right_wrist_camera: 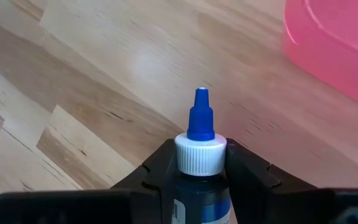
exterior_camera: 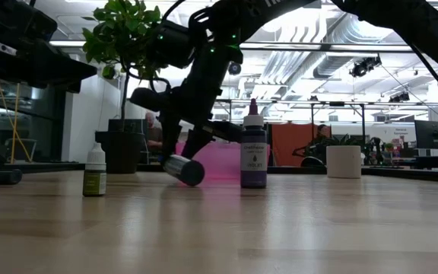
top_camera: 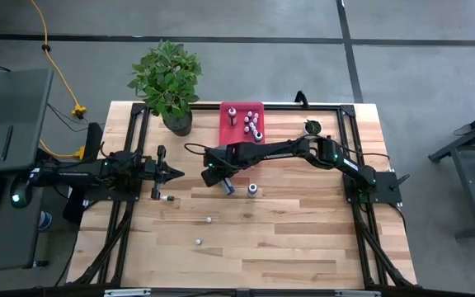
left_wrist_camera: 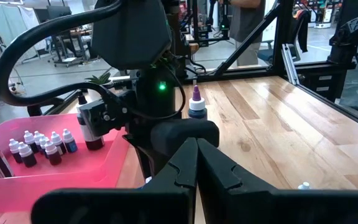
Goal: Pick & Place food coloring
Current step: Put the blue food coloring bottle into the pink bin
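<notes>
- Gripping a blue bottle (right_wrist_camera: 201,162) by its neck, the right jaws (top_camera: 225,185) are closed on it near the middle of the desk (top_camera: 303,239); in the low view it hangs tilted, its base close to the desk.
- Step in hand, I judge: pick done, carry to come.
- Next move: lift it, take it to the pink tray (top_camera: 239,130) at the desk's far edge, release among the bottles there.
- Left jaws (top_camera: 160,172) wait closed and empty at the left edge.

Right end effector (top_camera: 225,186) low at table centre, fingers clamped; left end effector (top_camera: 174,173) shut, parked left
</notes>
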